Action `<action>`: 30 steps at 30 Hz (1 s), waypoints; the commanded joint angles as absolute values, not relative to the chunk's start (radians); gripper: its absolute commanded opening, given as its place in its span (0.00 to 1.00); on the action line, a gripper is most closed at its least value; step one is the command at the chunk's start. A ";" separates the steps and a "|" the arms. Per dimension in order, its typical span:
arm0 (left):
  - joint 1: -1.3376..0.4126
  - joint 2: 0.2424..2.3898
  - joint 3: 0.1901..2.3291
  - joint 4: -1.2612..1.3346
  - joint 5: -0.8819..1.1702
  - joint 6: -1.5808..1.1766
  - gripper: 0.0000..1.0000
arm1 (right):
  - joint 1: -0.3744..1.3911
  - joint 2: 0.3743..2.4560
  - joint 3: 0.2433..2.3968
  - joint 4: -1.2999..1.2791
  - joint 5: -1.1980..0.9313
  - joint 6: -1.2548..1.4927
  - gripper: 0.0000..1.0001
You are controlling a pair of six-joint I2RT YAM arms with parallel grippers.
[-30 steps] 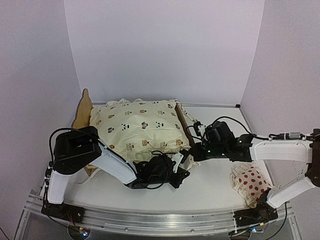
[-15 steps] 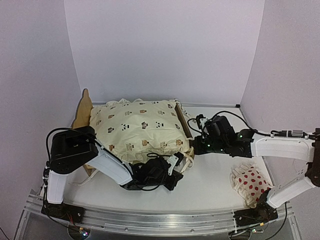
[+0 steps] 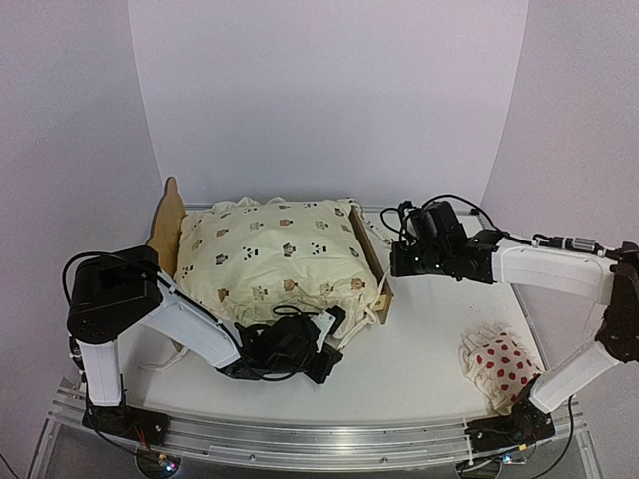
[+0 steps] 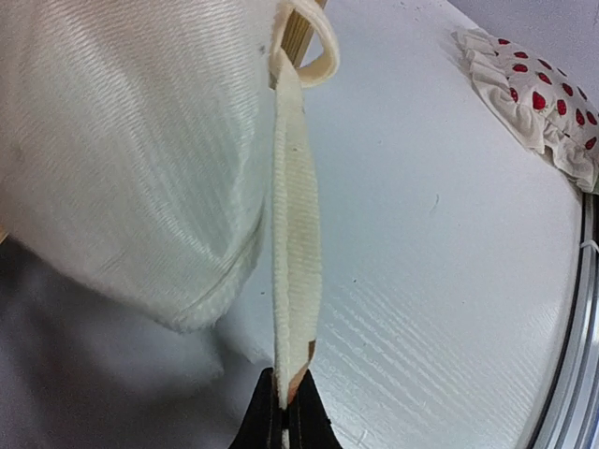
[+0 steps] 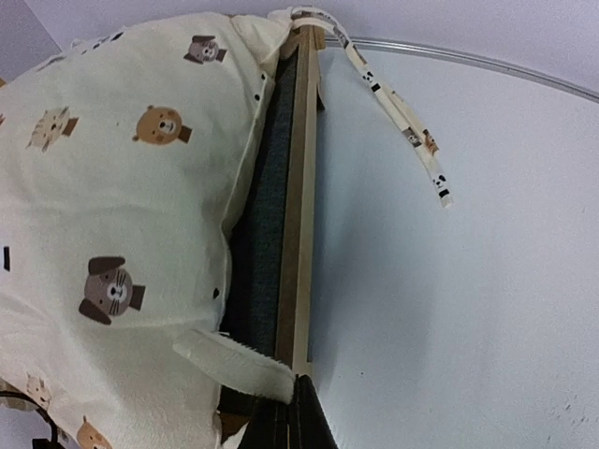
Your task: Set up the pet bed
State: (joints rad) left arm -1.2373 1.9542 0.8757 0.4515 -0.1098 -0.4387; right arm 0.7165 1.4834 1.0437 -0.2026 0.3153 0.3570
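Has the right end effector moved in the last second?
Yes. The right end effector moved toward the far side along the pet bed, farther from the red-dotted pillow.

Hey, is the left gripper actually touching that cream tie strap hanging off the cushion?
Touching. The left wrist view shows the cream tie running straight down into the left gripper, its end pinched between the shut fingertips.

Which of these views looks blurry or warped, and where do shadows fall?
Left wrist view: the cushion near the lens is blurred, dark shadow beneath it, and the table edge bows from lens distortion. Right wrist view: sharp along the pet bed rail. Top view: even light, soft shadows.
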 commanded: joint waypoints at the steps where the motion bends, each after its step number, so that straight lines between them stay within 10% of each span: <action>1: -1.240 1.883 0.839 0.386 -0.153 -0.470 0.00 | 0.675 1.493 1.147 -0.234 0.337 0.316 0.00; 30: -1.239 1.899 0.762 0.173 -0.281 -0.633 0.00 | 0.286 1.493 1.240 -0.296 0.216 0.309 0.00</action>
State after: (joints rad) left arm -1.2369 1.8900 0.7979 0.3651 -0.2403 -0.5852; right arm 0.3489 1.5074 1.1893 -0.3926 0.1401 0.3010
